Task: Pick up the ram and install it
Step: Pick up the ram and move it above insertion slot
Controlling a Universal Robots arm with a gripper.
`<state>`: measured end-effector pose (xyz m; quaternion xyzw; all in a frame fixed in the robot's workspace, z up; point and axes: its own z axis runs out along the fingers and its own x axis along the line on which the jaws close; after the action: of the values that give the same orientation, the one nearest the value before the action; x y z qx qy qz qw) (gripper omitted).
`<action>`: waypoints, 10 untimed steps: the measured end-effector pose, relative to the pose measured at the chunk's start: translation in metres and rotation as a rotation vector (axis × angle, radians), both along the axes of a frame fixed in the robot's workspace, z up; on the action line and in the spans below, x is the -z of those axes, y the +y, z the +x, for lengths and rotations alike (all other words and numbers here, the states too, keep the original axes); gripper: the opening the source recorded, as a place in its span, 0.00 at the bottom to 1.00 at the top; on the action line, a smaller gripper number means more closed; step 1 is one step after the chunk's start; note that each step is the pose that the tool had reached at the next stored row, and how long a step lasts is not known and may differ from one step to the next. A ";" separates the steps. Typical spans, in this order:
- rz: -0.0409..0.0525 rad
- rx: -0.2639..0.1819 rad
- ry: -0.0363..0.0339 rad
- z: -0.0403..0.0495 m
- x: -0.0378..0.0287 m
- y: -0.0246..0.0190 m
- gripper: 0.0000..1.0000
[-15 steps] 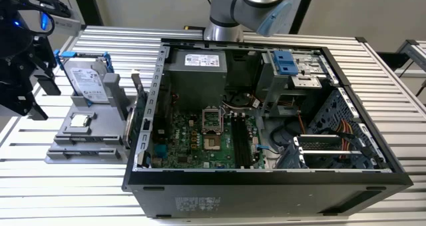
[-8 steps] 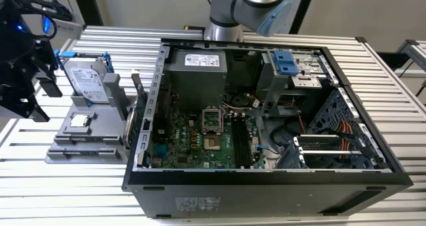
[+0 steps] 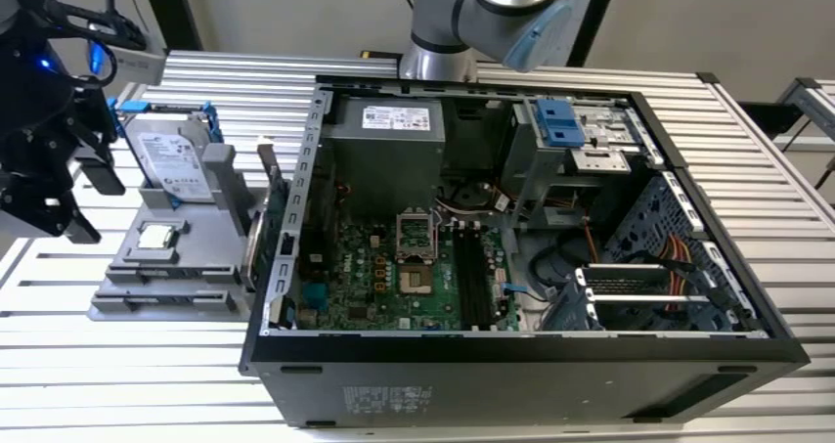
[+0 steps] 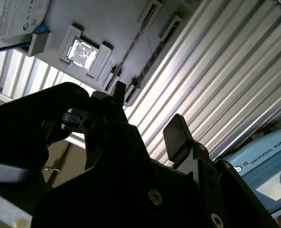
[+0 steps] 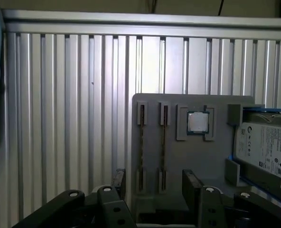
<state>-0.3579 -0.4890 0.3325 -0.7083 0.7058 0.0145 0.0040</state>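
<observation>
Here, my gripper [image 5: 154, 183] hovers above the grey holder [image 5: 192, 156] on the bench [image 5: 60, 118], fingers spread and empty. The ram [image 5: 141, 142] stands on edge in a holder slot, untouched. Pickup and installation in the open computer case [image 3: 522, 365] both remain.

The hand [image 4: 147, 114] hangs over the ribbed metal bench [image 4: 216, 71], its two dark fingers [image 4: 179, 137] spread apart with nothing between them; just past one fingertip a grey holder [image 4: 114, 21] rests on the bench; the ram [image 4: 132, 47] stands on edge in one of its slots, a second stick [image 4: 153, 61] close beside it; farther from the hand sit a square silver processor chip [image 4: 81, 51] and a labelled hard drive [image 4: 12, 16] with a blue handle [image 4: 42, 27].
</observation>
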 end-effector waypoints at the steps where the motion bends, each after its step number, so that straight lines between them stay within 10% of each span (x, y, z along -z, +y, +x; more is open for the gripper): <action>1: 0.0000 0.000 0.0000 0.0000 0.0007 0.0000 1.00; 10: 0.0001 0.000 -0.0001 0.0004 0.0074 0.0000 1.00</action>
<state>-0.3575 -0.4889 0.3251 -0.7082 0.7058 0.0145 0.0041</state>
